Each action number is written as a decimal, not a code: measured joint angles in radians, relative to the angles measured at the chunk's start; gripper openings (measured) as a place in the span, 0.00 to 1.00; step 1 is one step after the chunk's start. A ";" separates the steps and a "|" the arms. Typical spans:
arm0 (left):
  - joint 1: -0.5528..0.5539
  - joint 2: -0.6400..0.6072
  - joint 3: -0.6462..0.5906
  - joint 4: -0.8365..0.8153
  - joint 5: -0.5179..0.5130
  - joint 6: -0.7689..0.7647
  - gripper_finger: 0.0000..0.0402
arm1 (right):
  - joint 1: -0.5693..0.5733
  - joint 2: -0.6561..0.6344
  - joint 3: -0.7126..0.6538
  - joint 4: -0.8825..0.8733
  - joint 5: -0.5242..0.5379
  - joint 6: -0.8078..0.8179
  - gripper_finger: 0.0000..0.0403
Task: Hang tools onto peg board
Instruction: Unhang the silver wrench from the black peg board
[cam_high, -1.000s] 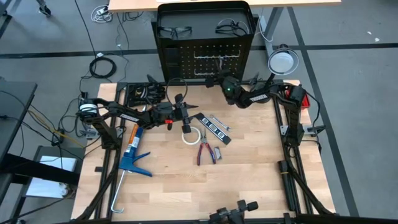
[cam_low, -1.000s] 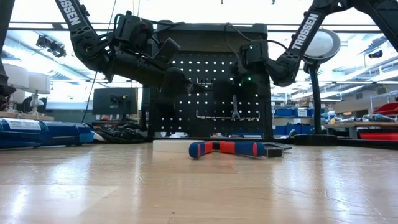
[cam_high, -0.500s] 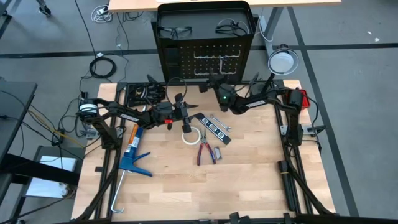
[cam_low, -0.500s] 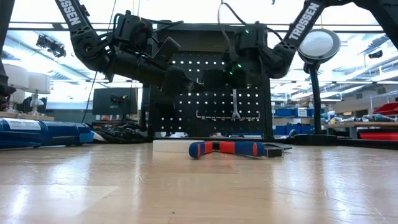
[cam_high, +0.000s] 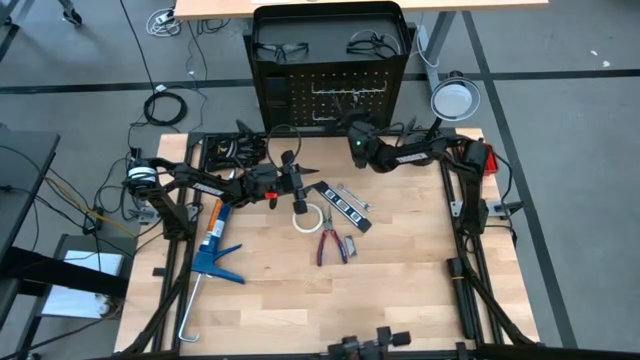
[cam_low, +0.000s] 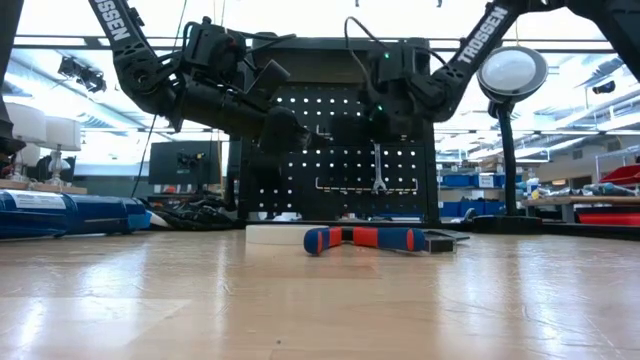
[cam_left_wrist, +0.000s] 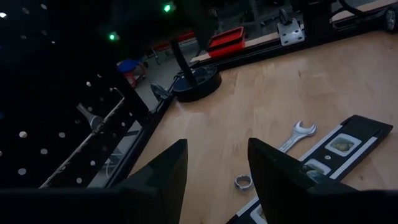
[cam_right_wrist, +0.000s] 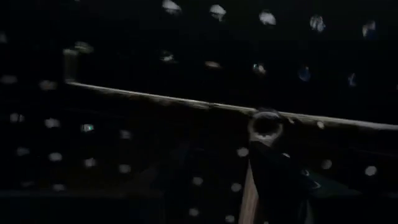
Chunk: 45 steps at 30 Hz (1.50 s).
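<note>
The peg board (cam_high: 330, 90) (cam_low: 340, 130) stands upright at the table's far edge. A silver wrench (cam_low: 378, 168) hangs on it by its upper ring end (cam_right_wrist: 264, 127). My right gripper (cam_high: 350, 125) (cam_low: 372, 115) hovers just above and in front of that wrench, open, holding nothing. My left gripper (cam_high: 308, 180) (cam_left_wrist: 217, 180) waits open above the table's middle left, pointing across the table to the right. On the table lie red-handled pliers (cam_high: 331, 245) (cam_low: 365, 238), a black bar with pale windows (cam_high: 350, 208) (cam_left_wrist: 329, 155), a second wrench (cam_left_wrist: 280, 149) and a white tape roll (cam_high: 306, 217). Two safety glasses (cam_high: 280, 48) (cam_high: 372, 42) rest on top of the board's frame.
A large blue caulking gun (cam_high: 212, 245) lies at the table's left. A round lamp (cam_high: 453, 99) on a black stand rises at the far right corner, close to my right arm. The near half of the wooden table (cam_high: 330, 300) is bare.
My right gripper has risen in front of the peg board, moving up away from the hanging wrench, and its wrist has turned a little. The wrench stays hanging where it was and shows more fully. My left arm has kept still.
</note>
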 joint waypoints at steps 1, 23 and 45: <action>0.000 0.000 0.000 -0.002 0.000 0.000 0.43 | -0.014 0.000 -0.007 0.001 -0.019 0.020 0.43; 0.000 0.000 0.000 0.003 0.000 0.002 0.43 | -0.128 0.000 -0.043 -0.050 -0.157 0.158 0.46; 0.000 0.000 0.000 0.008 0.000 0.003 0.43 | -0.135 0.000 0.004 -0.129 -0.149 0.170 0.45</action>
